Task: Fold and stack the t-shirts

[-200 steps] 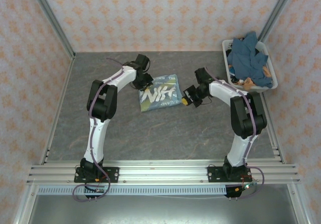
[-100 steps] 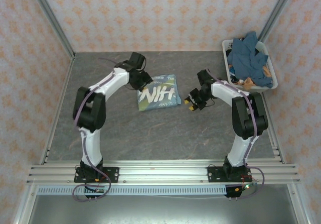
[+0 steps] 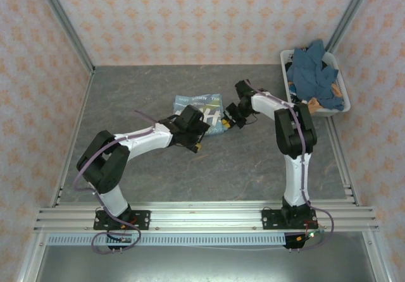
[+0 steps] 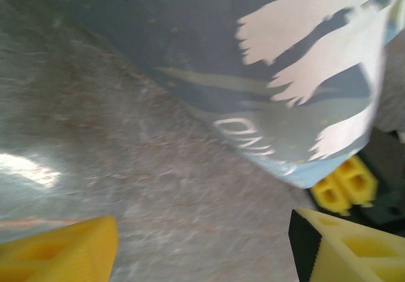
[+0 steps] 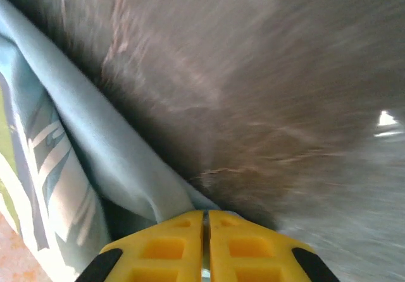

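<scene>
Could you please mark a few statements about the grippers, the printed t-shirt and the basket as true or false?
1. The left gripper is open. True.
2. The right gripper stands wide open. False: it is shut, apparently on the edge of the printed t-shirt.
3. The white basket is empty. False: blue clothes are heaped in it.
4. The printed t-shirt lies on the table, outside the basket. True.

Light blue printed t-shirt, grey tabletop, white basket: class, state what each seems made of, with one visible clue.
The light sky-blue t-shirt with white lettering looks like soft matte cloth: it folds and drapes. The grey tabletop seems hard, stone-patterned, perhaps laminate, slightly glossy: a glare patch shows. The white basket is probably moulded plastic: thin smooth rim.
</scene>
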`<action>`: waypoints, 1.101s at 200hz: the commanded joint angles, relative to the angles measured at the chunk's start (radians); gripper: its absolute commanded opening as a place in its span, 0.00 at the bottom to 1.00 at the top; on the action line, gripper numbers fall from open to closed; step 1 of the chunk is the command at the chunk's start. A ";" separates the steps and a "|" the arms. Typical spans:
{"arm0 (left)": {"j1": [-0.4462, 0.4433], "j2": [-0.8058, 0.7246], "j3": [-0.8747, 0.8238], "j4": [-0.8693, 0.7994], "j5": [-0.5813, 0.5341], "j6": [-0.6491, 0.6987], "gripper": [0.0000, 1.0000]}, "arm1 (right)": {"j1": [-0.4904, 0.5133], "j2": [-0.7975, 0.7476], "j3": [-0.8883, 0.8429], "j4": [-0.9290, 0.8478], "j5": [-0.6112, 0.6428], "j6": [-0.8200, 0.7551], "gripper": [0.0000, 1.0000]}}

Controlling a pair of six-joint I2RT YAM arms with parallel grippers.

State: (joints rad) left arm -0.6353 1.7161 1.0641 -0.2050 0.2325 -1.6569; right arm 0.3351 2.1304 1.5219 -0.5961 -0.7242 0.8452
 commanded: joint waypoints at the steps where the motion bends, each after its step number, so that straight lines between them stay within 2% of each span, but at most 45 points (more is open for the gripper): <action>1: -0.003 0.010 -0.008 0.171 -0.155 -0.137 0.74 | 0.046 0.022 0.025 0.020 -0.070 0.035 0.09; 37: -0.012 0.110 0.021 0.226 -0.115 -0.172 0.69 | 0.036 -0.028 -0.026 0.041 -0.054 0.059 0.12; 63: -0.021 0.108 0.015 0.126 -0.133 -0.192 0.62 | 0.006 -0.088 -0.031 -0.063 0.007 -0.013 0.24; 94: -0.022 0.077 -0.021 0.121 -0.175 -0.192 0.65 | -0.031 -0.189 -0.078 -0.127 0.063 -0.064 0.38; 118: -0.021 0.127 -0.040 0.261 -0.162 -0.204 0.61 | -0.036 -0.255 -0.128 -0.130 0.061 -0.075 0.38; 145: -0.022 0.216 0.020 0.287 -0.139 -0.197 0.56 | -0.037 -0.332 -0.206 -0.122 0.060 -0.069 0.38; 154: -0.020 0.241 0.034 0.306 -0.144 -0.202 0.52 | -0.037 -0.354 -0.228 -0.121 0.060 -0.067 0.38; 162: -0.016 0.262 0.046 0.327 -0.149 -0.203 0.44 | -0.036 -0.374 -0.248 -0.122 0.060 -0.067 0.38; 176: -0.001 0.282 0.065 0.340 -0.161 -0.199 0.19 | -0.037 -0.407 -0.285 -0.119 0.060 -0.064 0.37; 192: 0.035 0.255 0.049 0.309 -0.216 -0.190 0.01 | -0.037 -0.445 -0.320 -0.124 0.062 -0.065 0.34; 204: 0.084 0.229 0.018 0.322 -0.233 -0.170 0.00 | -0.037 -0.480 -0.341 -0.138 0.077 -0.070 0.33; 220: 0.175 0.214 0.008 0.335 -0.186 -0.090 0.00 | -0.040 -0.526 -0.361 -0.158 0.093 -0.078 0.32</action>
State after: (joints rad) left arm -0.5869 1.9697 1.1030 0.1326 0.0929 -1.8347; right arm 0.2947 1.6920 1.1873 -0.7071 -0.6773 0.7883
